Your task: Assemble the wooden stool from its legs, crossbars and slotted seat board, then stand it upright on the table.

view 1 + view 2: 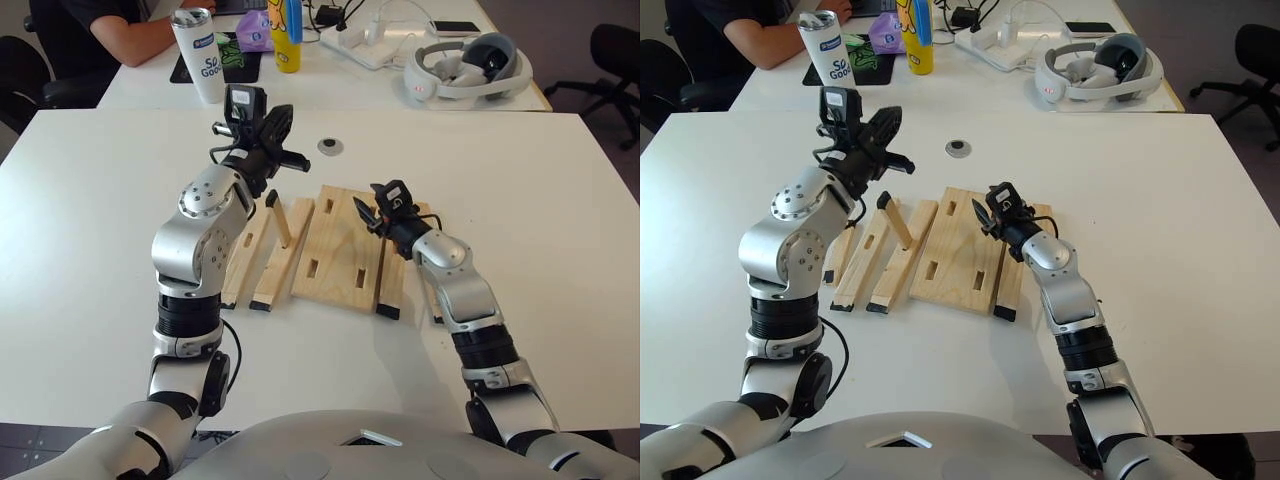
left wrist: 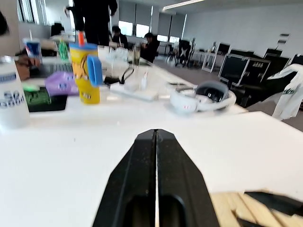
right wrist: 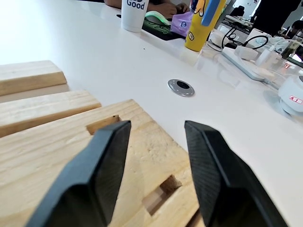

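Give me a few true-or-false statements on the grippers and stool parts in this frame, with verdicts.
1. The seat board lies flat on the table. True.
2. The right gripper is shut on a crossbar. False: it is open over the seat board and holds nothing.
3. The left gripper has its fingers closed together. True.
4. The stool stands fully assembled and upright. False: the seat board lies flat, with wooden bars beside it on the table.
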